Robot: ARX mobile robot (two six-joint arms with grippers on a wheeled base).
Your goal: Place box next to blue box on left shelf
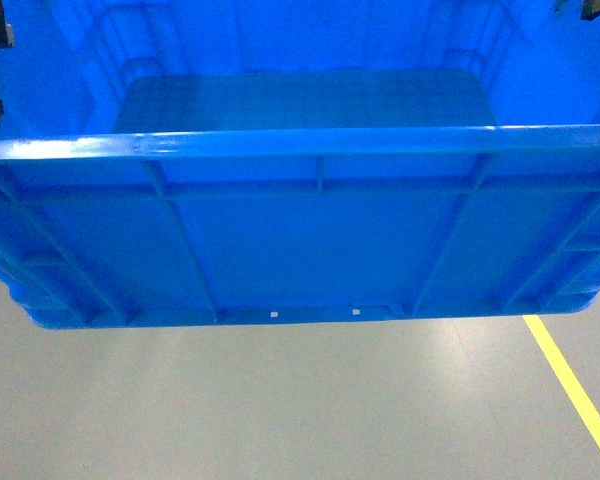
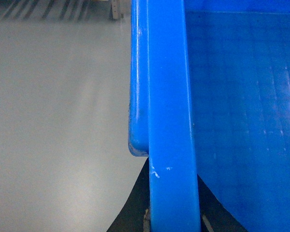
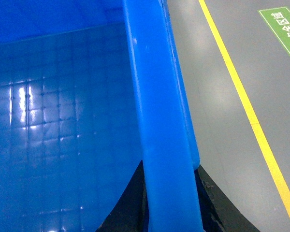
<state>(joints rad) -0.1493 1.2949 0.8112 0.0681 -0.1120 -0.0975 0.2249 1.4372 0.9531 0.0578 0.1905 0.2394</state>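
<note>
The box (image 1: pixel 310 240) rides clear above the grey floor (image 1: pixel 280 400), filling the head view, empty, stiff and bulky, probably light. Each side rim is the right hold: the left claw (image 2: pixel 171 217) and right claw (image 3: pixel 171 208) pinch it there.

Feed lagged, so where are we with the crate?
Pickup looks done: the box hangs above bare floor, each side rim between a gripper's jaws in the wrist views. In hand: carrying. Left: setting it on the shelf; no blue box there is in view.
</note>
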